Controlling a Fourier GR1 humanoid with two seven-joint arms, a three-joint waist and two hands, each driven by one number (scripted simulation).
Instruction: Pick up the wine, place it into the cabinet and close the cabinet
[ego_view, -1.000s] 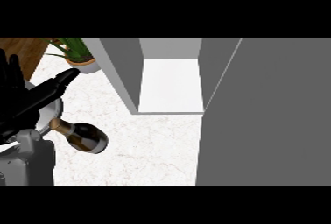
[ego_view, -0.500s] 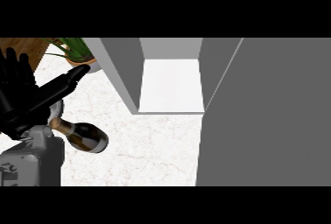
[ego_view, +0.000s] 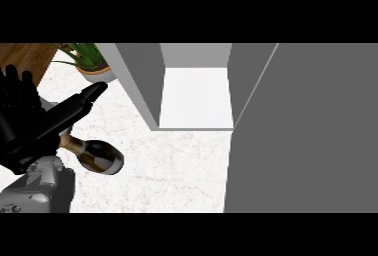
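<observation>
A dark wine bottle with a gold label stands upright on the white marble counter, at the left. Its neck runs up-left under my left hand. That hand hovers over the neck with fingers straight and pointing up and the thumb stretched toward the upper right; it holds nothing. The grey cabinet stands open behind, showing a white shelf floor. Its door fills the right side of the view. My right hand does not show.
A potted green plant stands at the back left beside the cabinet's wall. A brown wooden surface lies in the far left corner. The open door hides everything at the right.
My left hand has moved to the right and slightly down in view, its thumb now reaching further right. The bottle has stayed where it stood.
</observation>
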